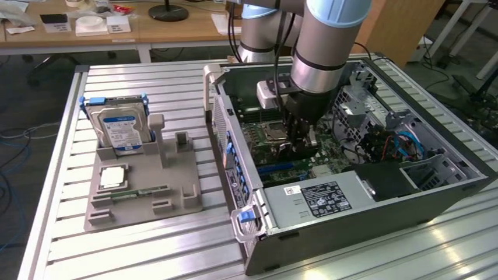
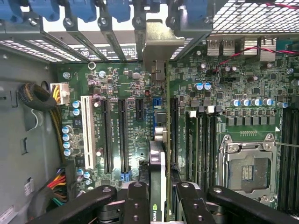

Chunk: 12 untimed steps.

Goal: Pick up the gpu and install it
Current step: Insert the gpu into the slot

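Observation:
My gripper (image 1: 300,140) is down inside the open computer case (image 1: 350,216), over the motherboard (image 2: 126,93). It is shut on the gpu (image 2: 159,158), a thin dark card seen edge-on between the two black fingers (image 2: 138,198). The card's metal end bracket (image 2: 159,44) sits at the case's rear slot openings, under the blue retainer clips. The card runs in line with an expansion slot next to the long black slots; I cannot tell whether its edge is in the slot.
The CPU socket (image 2: 247,168) and memory slots lie beside the card. Cable bundles (image 2: 56,186) sit at the board's edge. On the slatted table, a grey holder (image 1: 179,201) carries a silver hard drive (image 1: 121,128) and a small memory stick (image 1: 136,192).

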Motion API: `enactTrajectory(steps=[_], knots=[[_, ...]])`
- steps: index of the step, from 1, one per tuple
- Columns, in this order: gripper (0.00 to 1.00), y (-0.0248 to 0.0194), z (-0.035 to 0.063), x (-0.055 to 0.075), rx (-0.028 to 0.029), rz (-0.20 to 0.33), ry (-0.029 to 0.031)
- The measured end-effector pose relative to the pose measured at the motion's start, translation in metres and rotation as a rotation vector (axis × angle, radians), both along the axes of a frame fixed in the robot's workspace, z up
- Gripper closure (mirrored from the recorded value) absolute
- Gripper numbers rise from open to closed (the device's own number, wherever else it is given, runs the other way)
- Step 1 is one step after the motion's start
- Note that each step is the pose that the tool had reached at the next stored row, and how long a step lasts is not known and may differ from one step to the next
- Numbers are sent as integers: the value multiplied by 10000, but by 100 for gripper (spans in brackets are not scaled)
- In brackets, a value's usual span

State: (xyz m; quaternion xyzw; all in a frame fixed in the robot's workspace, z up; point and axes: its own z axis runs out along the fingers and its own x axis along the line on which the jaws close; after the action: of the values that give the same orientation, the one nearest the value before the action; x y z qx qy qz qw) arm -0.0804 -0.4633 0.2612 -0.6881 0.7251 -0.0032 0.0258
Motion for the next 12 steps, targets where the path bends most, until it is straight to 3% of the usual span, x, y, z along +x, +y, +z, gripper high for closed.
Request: enactTrajectory(steps=[5,6,10,12], knots=[[73,-2,0,1,0,1,0],[73,-3,0,5,-1,4,16],[73,-5,1,28,-1,2,189],[73,-6,1,28,-1,0,192]])
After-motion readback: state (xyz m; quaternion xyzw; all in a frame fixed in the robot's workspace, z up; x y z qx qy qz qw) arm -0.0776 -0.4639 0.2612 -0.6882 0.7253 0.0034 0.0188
